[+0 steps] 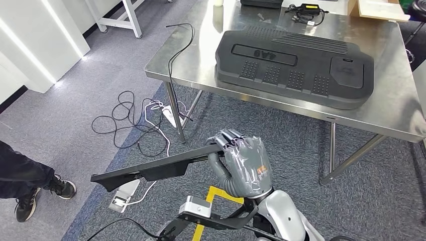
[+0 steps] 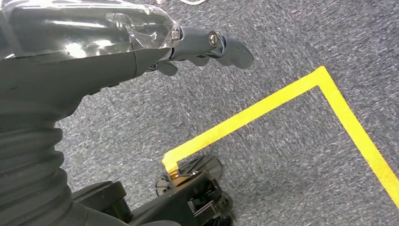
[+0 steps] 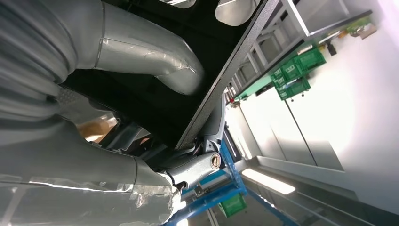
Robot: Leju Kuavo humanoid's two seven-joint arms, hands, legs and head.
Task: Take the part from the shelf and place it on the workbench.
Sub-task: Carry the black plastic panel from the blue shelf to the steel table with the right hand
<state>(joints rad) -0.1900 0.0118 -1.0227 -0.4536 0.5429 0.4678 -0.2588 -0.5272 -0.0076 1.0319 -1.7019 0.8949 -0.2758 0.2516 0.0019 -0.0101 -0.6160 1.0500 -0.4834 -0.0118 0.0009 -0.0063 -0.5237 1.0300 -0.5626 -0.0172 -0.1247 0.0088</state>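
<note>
Gripped in my right robot hand (image 1: 244,163), fingers curled round its end, the long flat black part (image 1: 150,169) juts out level over the carpet, short of the steel table (image 1: 397,100), while my left robot hand (image 2: 207,47) hangs with fingers loosely extended, holding nothing.

The left hand (image 2: 197,47) (empty, fingers loosely curled) hangs above yellow floor tape (image 2: 263,106).
</note>
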